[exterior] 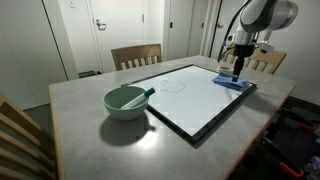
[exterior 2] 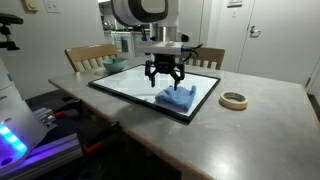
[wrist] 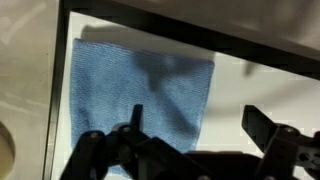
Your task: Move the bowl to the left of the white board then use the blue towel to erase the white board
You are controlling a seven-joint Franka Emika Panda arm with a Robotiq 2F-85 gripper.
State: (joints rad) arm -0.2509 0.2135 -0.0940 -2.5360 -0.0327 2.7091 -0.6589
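Tool (exterior 2: 166, 82) wide open, hanging just above the towel (exterior 2: 178, 98) at one corner of the board (exterior 2: 125, 85).

The towel is soft, light and limp, lying slightly rumpled; best pinched from above near its middle, I judge, so a fold bunches between the jaws; the board's slick face may let it slide; the bowl (exterior: 125, 100) sits on the surface (exterior: 80, 125) off the board's left edge, well apart; a tape roll (exterior 2: 234, 100) lies outside the frame, near the towel's side; nothing seems to block the way down.

Home dining rm: wood chairs (exterior: 136, 55), stone table (exterior: 85, 130), white doors (exterior: 105, 25).
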